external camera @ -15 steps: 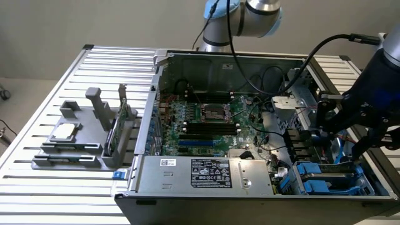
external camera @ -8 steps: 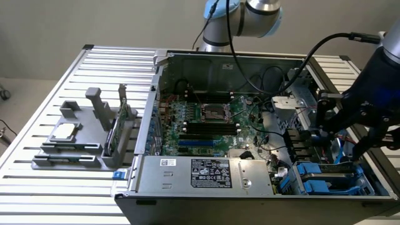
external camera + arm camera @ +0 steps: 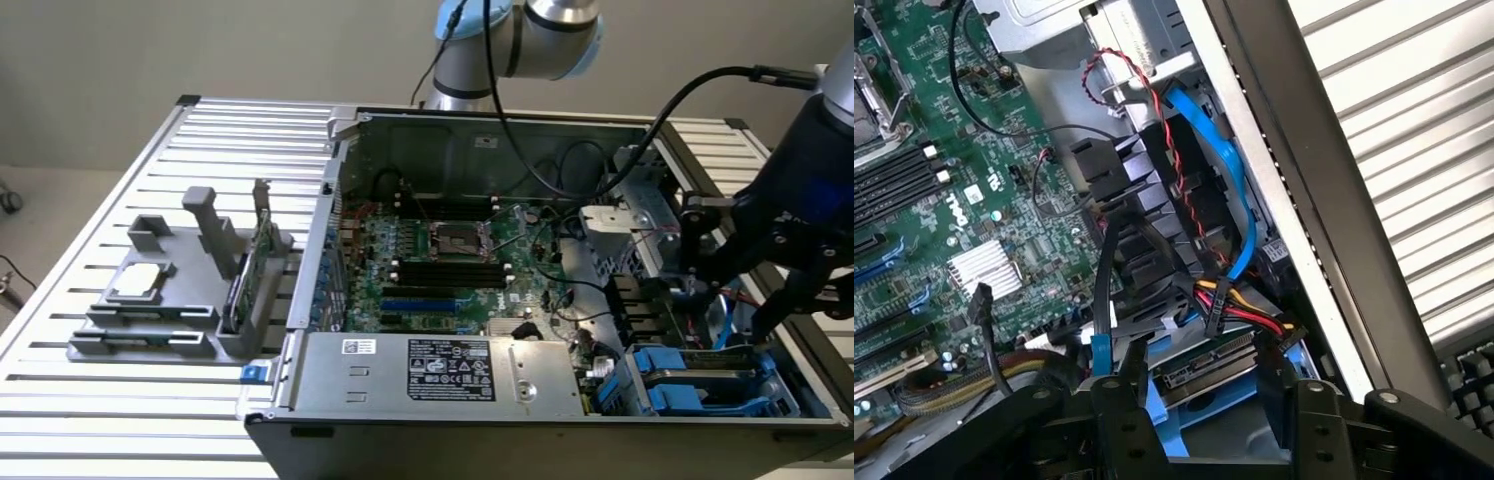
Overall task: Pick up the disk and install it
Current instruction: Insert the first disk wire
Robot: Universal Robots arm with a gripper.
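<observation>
The disk [image 3: 694, 380], grey with blue side rails, lies in the drive bay at the corner of the open computer case [image 3: 534, 425] on the exterior view's right. My black gripper [image 3: 741, 325] hangs just above that bay. In the wrist view the gripper [image 3: 1202, 350] is open. Its two black fingers [image 3: 1134, 385] stand wide on either side of the end of the disk [image 3: 1199, 375], where the connector edge shows. Whether the fingers touch the blue rails I cannot tell.
A black fan shroud [image 3: 1144, 200], a blue data cable [image 3: 1229, 170] and red-yellow power wires [image 3: 1249, 318] crowd the bay. The silver power supply [image 3: 427, 370] sits at the case front. A grey holder [image 3: 174, 300] with a small silver square [image 3: 140, 282] stands on the slatted table.
</observation>
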